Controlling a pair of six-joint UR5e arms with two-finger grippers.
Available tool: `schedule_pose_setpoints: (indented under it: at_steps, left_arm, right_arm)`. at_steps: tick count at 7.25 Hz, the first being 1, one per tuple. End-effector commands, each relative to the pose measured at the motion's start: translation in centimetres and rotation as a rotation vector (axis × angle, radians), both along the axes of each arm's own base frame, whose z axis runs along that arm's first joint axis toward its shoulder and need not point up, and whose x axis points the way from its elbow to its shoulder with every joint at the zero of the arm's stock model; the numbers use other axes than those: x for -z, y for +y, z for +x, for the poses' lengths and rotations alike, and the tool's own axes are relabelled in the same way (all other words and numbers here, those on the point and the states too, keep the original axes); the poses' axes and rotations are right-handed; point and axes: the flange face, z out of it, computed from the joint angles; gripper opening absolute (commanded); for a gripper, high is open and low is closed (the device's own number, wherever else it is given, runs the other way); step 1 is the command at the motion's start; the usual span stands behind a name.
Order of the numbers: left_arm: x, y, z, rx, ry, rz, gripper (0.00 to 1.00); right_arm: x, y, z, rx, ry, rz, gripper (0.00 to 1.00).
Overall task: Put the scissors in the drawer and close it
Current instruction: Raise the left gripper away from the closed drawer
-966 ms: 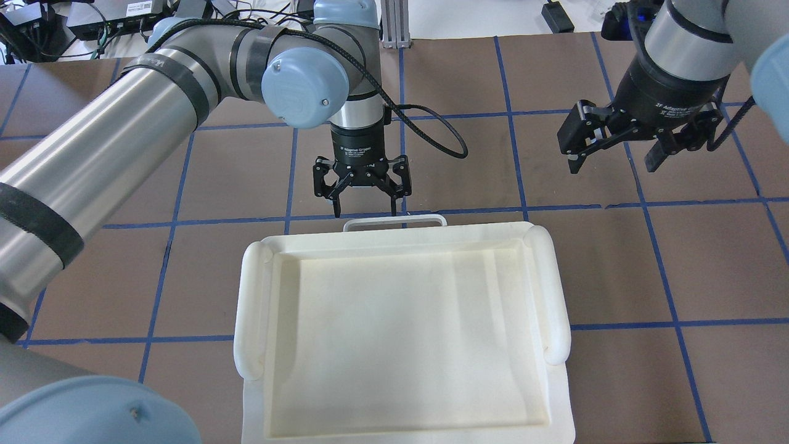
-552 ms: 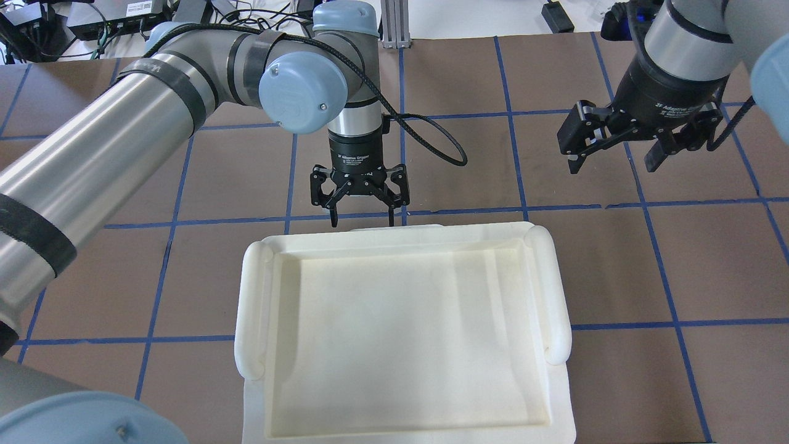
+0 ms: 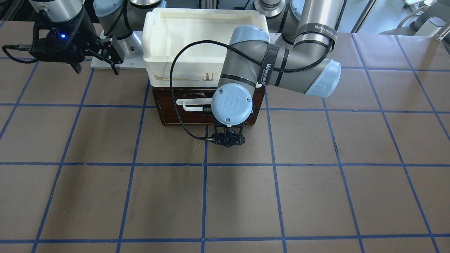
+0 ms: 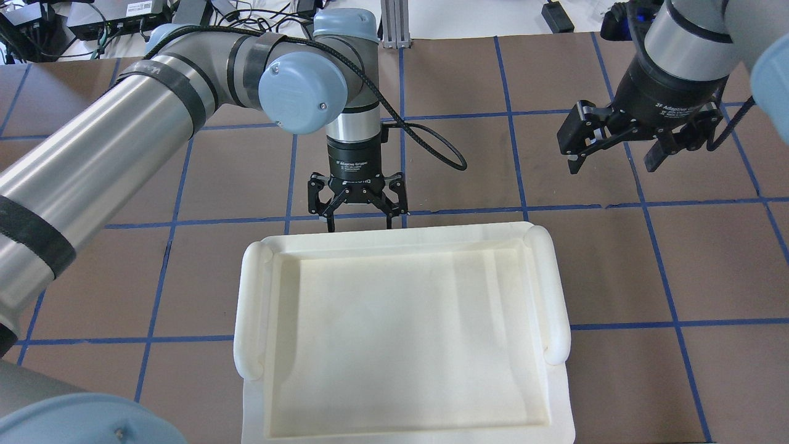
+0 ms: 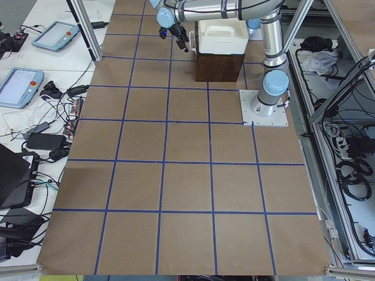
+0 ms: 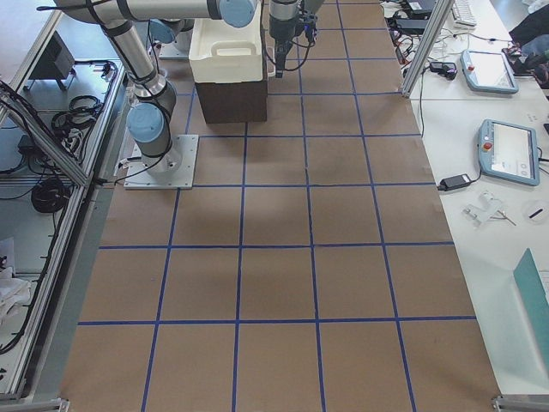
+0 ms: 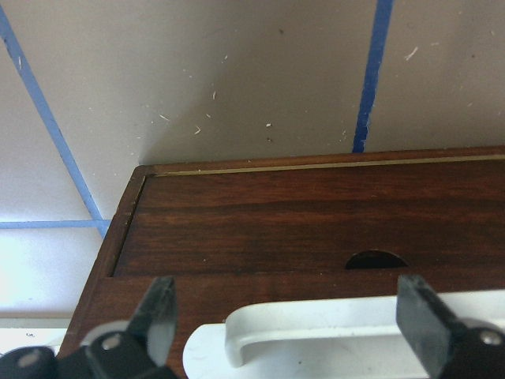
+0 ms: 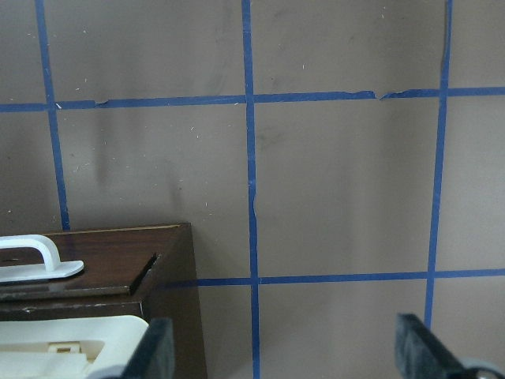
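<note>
**Drawer shut flush, left gripper spread at its handle**

At the robot's edge of the worktop (image 4: pixel 616 277), between the two arm bases, a white tray (image 4: pixel 246 308) sits on top of a dark wooden cabinet (image 6: pixel 232 99). The drawer (image 3: pixel 168 114) is in this cabinet. Its dark brown front faces away from the robot and lies level with the cabinet's frame.

Just past that front, the left gripper (image 4: pixel 360 226) points back toward it, jaws wide apart. In the left wrist view its fingers (image 7: pixel 158 312) flank a stretch of the white bar handle (image 7: pixel 331 335). Whether they touch it cannot be told.

Toward the worktop's right edge, the right gripper (image 4: pixel 613 168) hangs above bare brown surface, also spread wide and gripping nothing.
</note>
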Motion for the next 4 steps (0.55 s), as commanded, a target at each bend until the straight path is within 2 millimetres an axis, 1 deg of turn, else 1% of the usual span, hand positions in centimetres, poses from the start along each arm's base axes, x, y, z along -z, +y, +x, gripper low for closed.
schedule_pose_setpoints:
  at_steps: [1,2,4]
  left_arm:
    - [-0.06,0.59,0.22,0.002,-0.015,0.036,1.00]
    - [-0.36,0.71,0.35,0.000,-0.016,0.041,1.00]
    - [-0.10,0.63,0.33,-0.001,-0.018,0.044,1.00]
  right_arm:
    - [0.00,0.01,0.04,-0.001,-0.002,0.000,1.00]
    - [0.00,0.01,0.02,-0.001,0.000,0.000,1.00]
    - [0.00,0.01,0.02,0.000,0.000,0.000,1.00]
